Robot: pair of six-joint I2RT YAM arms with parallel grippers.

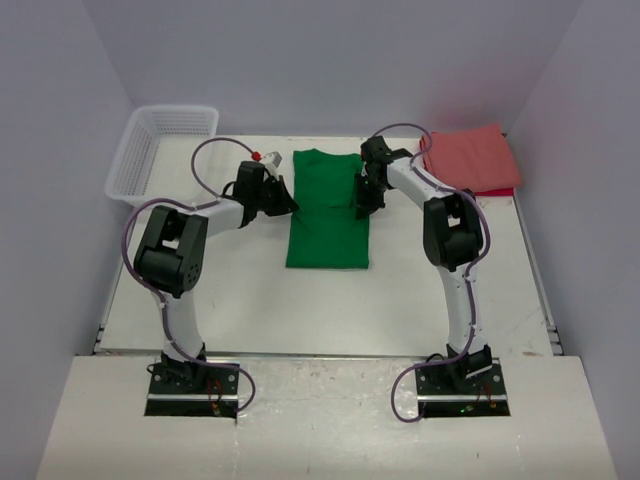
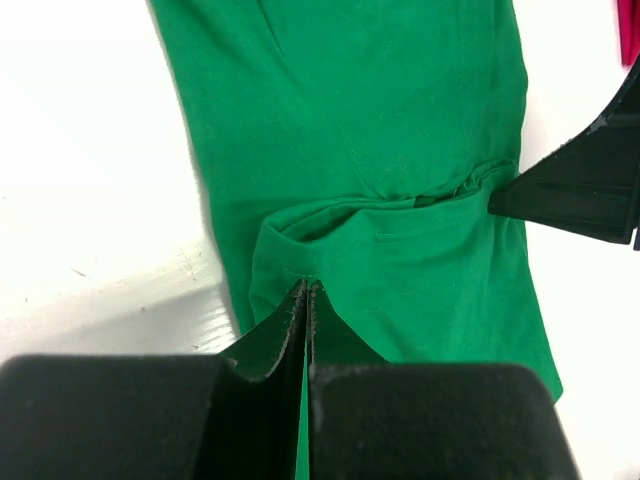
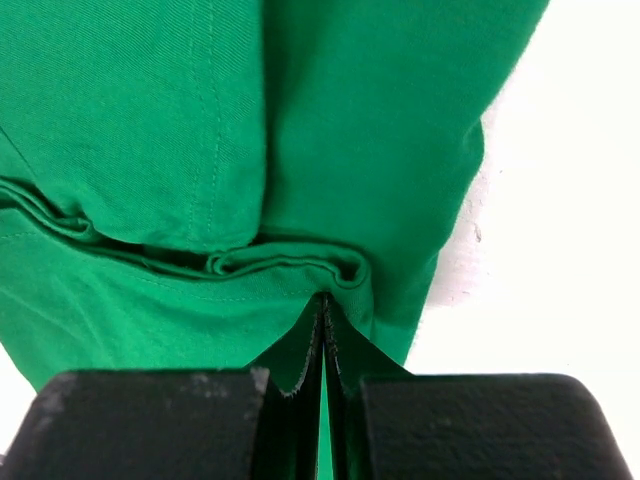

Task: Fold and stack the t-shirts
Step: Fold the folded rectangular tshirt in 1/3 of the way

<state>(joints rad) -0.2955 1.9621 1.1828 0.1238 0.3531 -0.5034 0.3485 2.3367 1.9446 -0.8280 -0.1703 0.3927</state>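
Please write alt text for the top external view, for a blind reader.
The left pincer and right pincer each grip a side edge of a bright green cloth t-shirt lying on the white table. A folded salmon-red cloth shirt lies at the far right; a white plastic mesh basket stands far left.

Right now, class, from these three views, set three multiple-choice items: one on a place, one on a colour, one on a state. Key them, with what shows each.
1. Where is the white plastic mesh basket?
A. Between the arm bases.
B. Far left corner of the table.
C. Far right corner.

2. What colour is the short-sleeved cloth t-shirt lying mid-table?
A. Bright green.
B. Blue.
C. Yellow.

3. How is the left gripper?
A. Wide open.
B. Shut on the basket.
C. Shut on the t-shirt.

Key: 1 B, seen in the top view; 2 A, green in all views; 3 C, its wrist view shows it closed on a green fold.
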